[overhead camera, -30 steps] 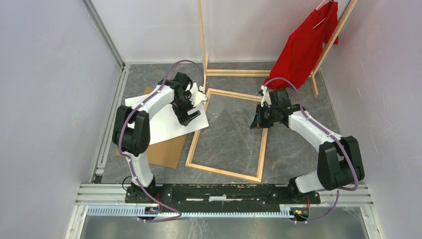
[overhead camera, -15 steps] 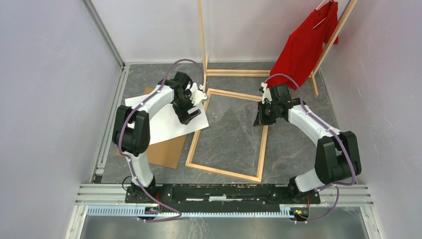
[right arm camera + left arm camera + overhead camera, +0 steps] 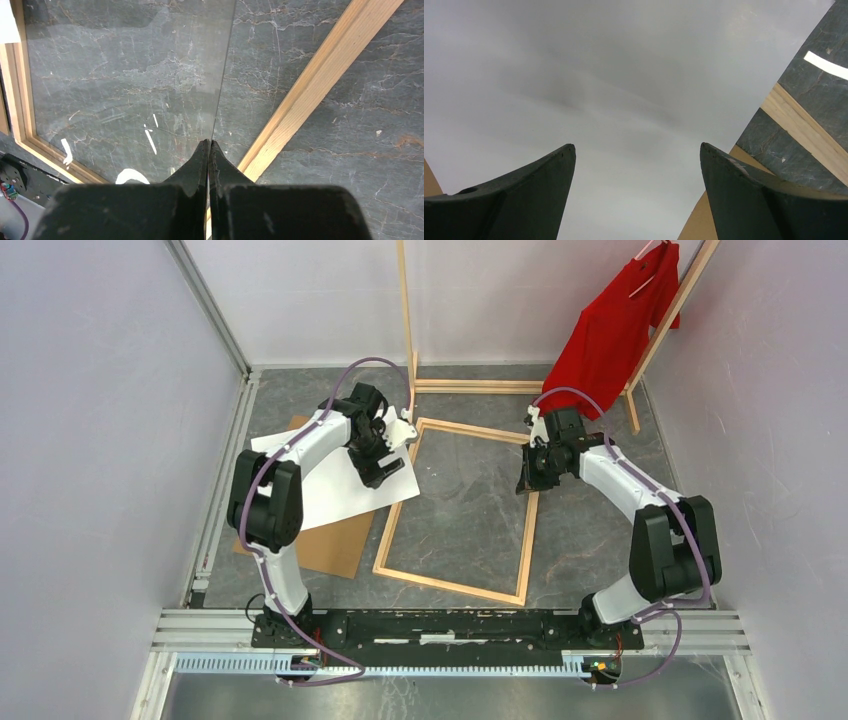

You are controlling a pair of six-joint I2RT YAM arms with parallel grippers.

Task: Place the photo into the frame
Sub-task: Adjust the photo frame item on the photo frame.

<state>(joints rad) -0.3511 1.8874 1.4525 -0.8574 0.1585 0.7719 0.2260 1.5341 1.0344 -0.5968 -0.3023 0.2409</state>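
Risk: left gripper (image 3: 375,465), jaws spread wide over large white paper photo (image 3: 320,490), creases sheet or drags brown cardboard backing board (image 3: 335,545) beneath.
Right gripper (image 3: 525,485) appears pinched on thin clear sheet (image 3: 125,75); slip possible.
Photo: white reverse up, left of light wooden rectangular frame (image 3: 527,540), long axis crosswise to frame's.

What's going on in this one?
Two robot arms are partway through framing a picture. The photo lies white side up on a brown cardboard backing board, just left of the light wooden frame, which lies flat with no photo in it yet. The left gripper hovers wide open over the photo, holding nothing. The right gripper is at the frame's right rail, shut, and seems to pinch the edge of a clear sheet.
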